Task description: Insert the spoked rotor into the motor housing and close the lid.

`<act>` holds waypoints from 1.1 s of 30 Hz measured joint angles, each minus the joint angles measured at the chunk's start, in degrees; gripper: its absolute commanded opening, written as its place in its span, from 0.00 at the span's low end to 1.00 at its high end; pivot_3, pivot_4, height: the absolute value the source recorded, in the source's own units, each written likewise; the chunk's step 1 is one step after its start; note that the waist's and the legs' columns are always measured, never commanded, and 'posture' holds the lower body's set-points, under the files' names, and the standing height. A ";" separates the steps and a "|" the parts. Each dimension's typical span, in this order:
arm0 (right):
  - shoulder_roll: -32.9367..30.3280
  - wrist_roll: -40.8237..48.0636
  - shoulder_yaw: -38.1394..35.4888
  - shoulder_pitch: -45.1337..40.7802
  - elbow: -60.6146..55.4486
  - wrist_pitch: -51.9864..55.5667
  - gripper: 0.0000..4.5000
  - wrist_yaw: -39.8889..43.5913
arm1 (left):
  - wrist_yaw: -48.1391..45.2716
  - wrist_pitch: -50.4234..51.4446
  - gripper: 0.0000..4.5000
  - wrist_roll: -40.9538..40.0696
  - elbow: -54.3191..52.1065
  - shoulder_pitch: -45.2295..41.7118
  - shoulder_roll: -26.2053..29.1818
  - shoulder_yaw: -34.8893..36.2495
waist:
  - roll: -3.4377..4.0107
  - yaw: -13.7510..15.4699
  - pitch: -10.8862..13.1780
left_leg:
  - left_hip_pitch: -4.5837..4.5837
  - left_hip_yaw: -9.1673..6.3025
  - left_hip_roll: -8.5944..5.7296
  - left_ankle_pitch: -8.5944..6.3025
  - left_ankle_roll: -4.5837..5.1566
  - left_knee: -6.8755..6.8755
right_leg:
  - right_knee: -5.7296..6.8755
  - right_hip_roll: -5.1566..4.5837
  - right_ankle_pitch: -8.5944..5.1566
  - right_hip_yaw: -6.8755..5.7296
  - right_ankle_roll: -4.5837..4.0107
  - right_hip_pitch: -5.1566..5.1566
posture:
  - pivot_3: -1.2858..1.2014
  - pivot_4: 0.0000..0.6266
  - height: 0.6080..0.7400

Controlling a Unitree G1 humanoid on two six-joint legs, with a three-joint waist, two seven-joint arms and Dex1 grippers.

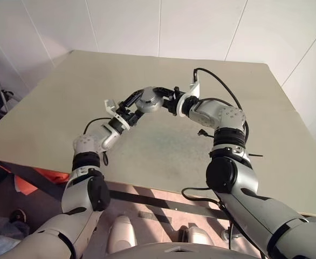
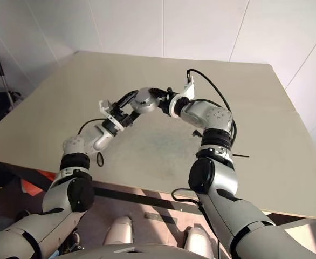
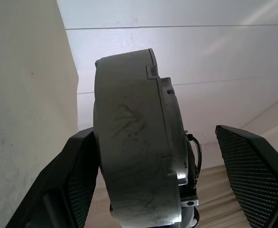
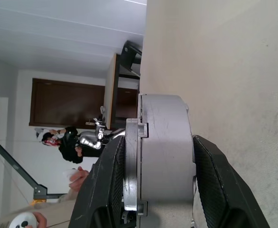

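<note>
The motor housing (image 4: 165,147) sits clamped between the right pincer (image 4: 160,178) fingers, raised above the table (image 1: 163,145). The left pincer (image 3: 172,180) stands wide, one finger (image 3: 79,183) against the housing. The right wrist view shows a distant person (image 4: 68,145).

The motor housing (image 4: 165,152) is seen in plain matt grey, its curved wall marked by thin dark scratches. The right gripper (image 4: 155,190) and the left gripper (image 3: 177,190) are fitted with black fingers, whose pads (image 3: 253,175) are covered in a fine dotted grid texture. The table (image 1: 163,145) is coloured pale beige, with a duller greyish worn patch at its middle.
</note>
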 measured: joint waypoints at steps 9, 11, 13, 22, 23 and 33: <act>0.03 1.35 0.93 0.52 -1.57 -0.14 0.46 0.06 | -1.30 -1.49 0.48 0.86 2.35 -0.84 -0.08 -0.50 | 0.00 0.18 0.00 | 0.01 0.00 0.00 0.00 0.00 0.03 | 0.02 -0.01 0.00 0.01 0.00 0.00 | 0.52 0.00 1.00; 0.02 1.62 1.01 0.78 -1.60 -0.23 0.46 -0.09 | -1.30 -1.50 0.48 0.92 2.60 -0.84 -0.08 -0.50 | 0.00 0.20 0.00 | 0.01 0.00 0.00 0.00 0.00 0.04 | 0.02 -0.01 0.00 0.01 0.00 0.00 | 0.52 0.00 1.00; 0.00 1.79 1.24 1.04 -1.84 -0.33 0.46 -0.18 | -1.30 -1.47 0.48 0.98 2.85 -0.91 -0.07 -0.50 | 0.00 0.20 0.00 | 0.00 0.00 0.00 0.00 0.00 0.03 | 0.02 -0.01 0.00 0.01 0.00 0.00 | 0.52 0.00 1.00; -0.30 -2.60 8.09 2.34 -7.81 -10.41 0.82 2.20 | -1.11 -3.24 0.48 3.02 3.19 -0.79 0.81 -0.99 | 0.00 0.28 0.00 | 0.00 0.00 0.00 0.00 0.00 0.05 | 0.02 -0.01 0.00 0.01 0.01 0.01 | 0.52 0.00 1.00; -0.45 -3.00 8.36 2.35 -8.16 -11.76 0.82 2.36 | -1.11 -4.12 0.48 3.54 3.19 -0.64 0.96 -1.01 | -0.01 0.28 0.00 | 0.01 0.00 0.00 0.00 0.00 0.05 | 0.02 -0.01 0.00 0.01 0.00 0.02 | 0.52 0.00 1.00; -1.29 -4.77 9.91 5.41 -8.71 -16.56 0.82 3.11 | 6.02 -22.29 0.48 9.26 1.48 5.00 6.71 3.23 | -0.02 -0.22 0.00 | 0.01 -0.02 0.03 0.00 0.01 0.04 | 0.01 0.02 0.00 0.00 0.01 0.01 | 0.52 0.00 1.00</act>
